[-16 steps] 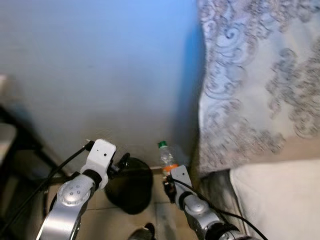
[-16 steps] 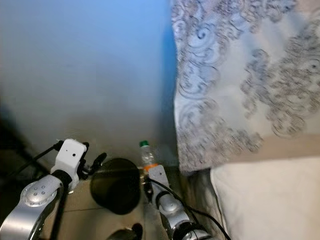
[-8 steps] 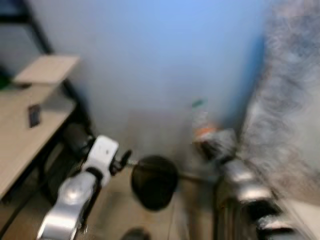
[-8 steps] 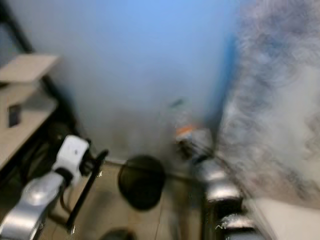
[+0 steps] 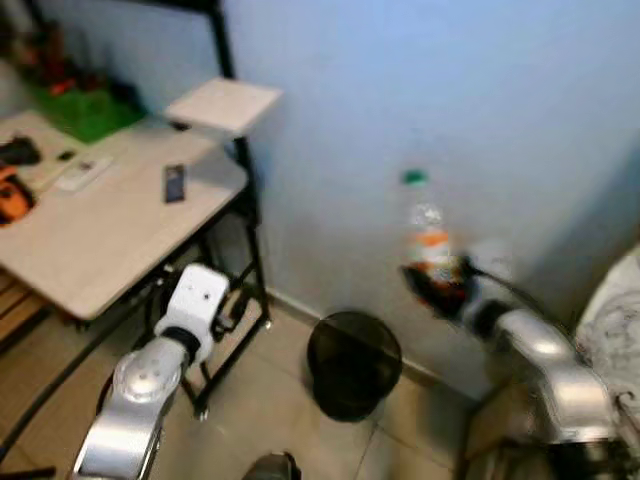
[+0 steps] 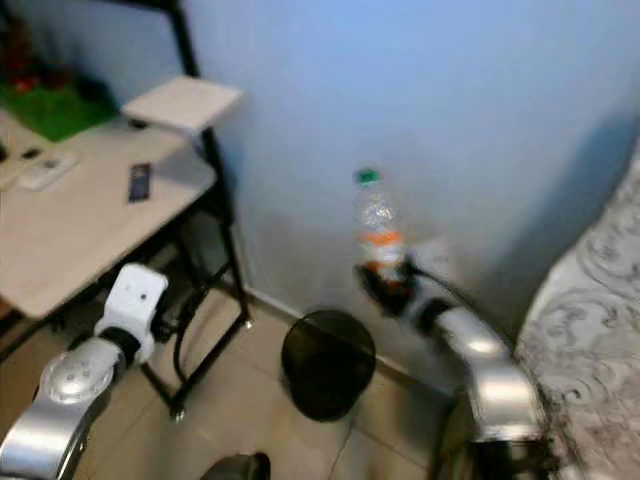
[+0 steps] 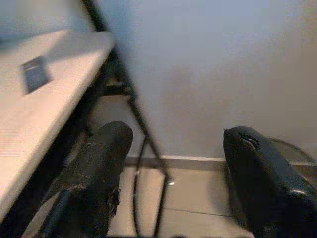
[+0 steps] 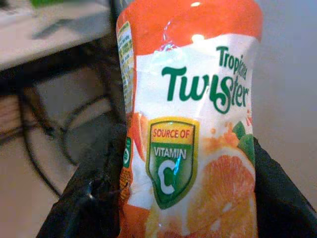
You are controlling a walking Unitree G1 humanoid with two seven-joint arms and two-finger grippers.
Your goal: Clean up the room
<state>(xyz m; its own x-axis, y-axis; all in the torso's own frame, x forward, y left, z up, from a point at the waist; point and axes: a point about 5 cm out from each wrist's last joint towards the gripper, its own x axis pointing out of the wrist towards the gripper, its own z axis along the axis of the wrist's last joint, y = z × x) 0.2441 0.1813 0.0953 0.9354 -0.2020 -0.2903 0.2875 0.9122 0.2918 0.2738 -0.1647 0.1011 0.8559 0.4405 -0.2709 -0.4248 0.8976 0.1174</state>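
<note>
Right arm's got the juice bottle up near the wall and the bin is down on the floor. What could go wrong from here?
The bottle sits upright in the right gripper, clamped low on its label, so it could tip or slip during a swing. It is beside, not over, the black bin, so a release now would likely miss. The left gripper, open, hangs near the desk frame and could snag.

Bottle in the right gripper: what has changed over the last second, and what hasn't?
The head camera has swung left: the curtain is now only at the right edge and a desk has come into view. The right gripper has lifted the bottle higher, above and to the right of the black bin. It stays clamped on the bottle; the left gripper stays open and empty.
</note>
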